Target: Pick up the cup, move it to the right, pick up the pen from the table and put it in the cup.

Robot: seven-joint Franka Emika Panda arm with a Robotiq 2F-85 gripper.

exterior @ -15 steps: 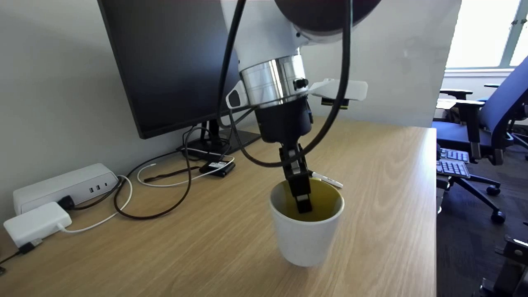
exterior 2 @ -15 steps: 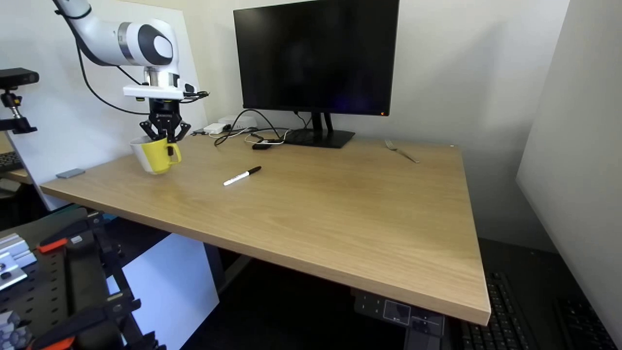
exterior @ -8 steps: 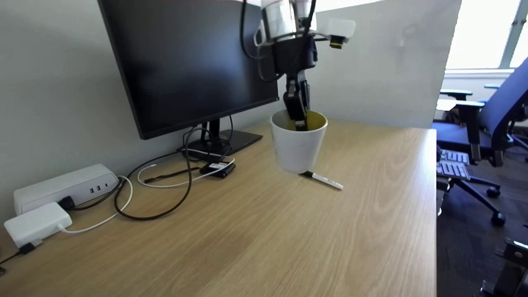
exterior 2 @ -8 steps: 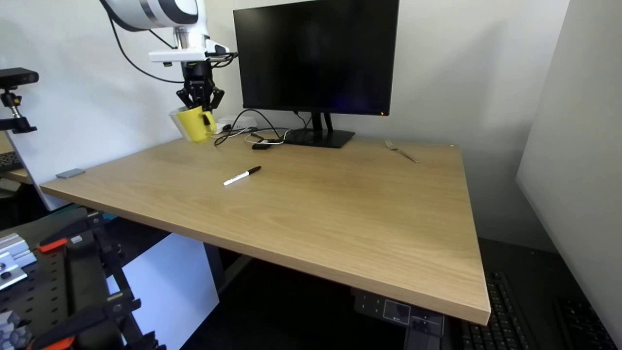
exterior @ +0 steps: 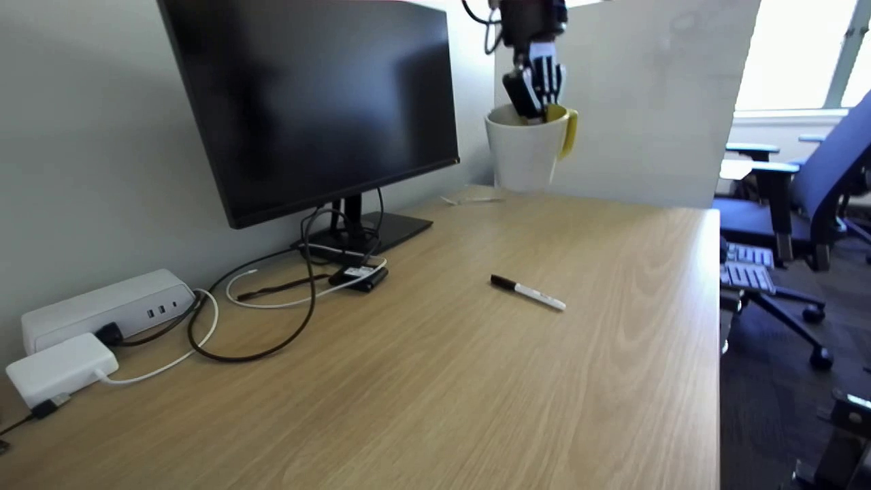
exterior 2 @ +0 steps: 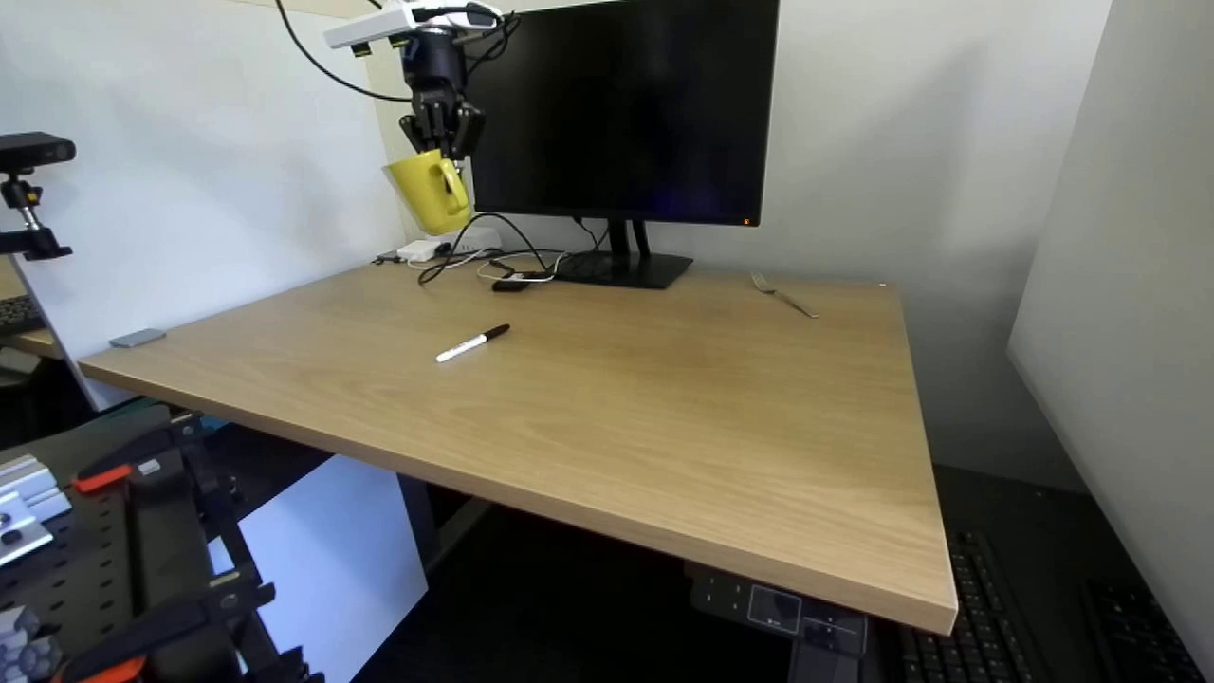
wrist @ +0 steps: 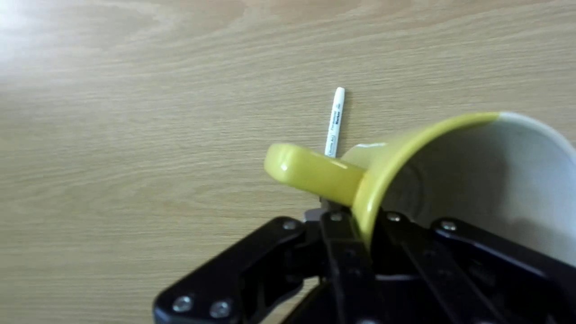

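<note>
Hanging above the table (exterior: 408, 381), the cup (exterior: 524, 160) is being pinched at its rim by the gripper (wrist: 364, 217); set-down, then pickup and insertion of the pen (exterior: 528, 293) on the table, are seemingly being awaited.

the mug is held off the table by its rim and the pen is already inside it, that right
Not quite: the pen is not inside the mug; it lies on the table, as both exterior views show. The rest stands: the gripper holds the mug by its rim, off the table.
</note>
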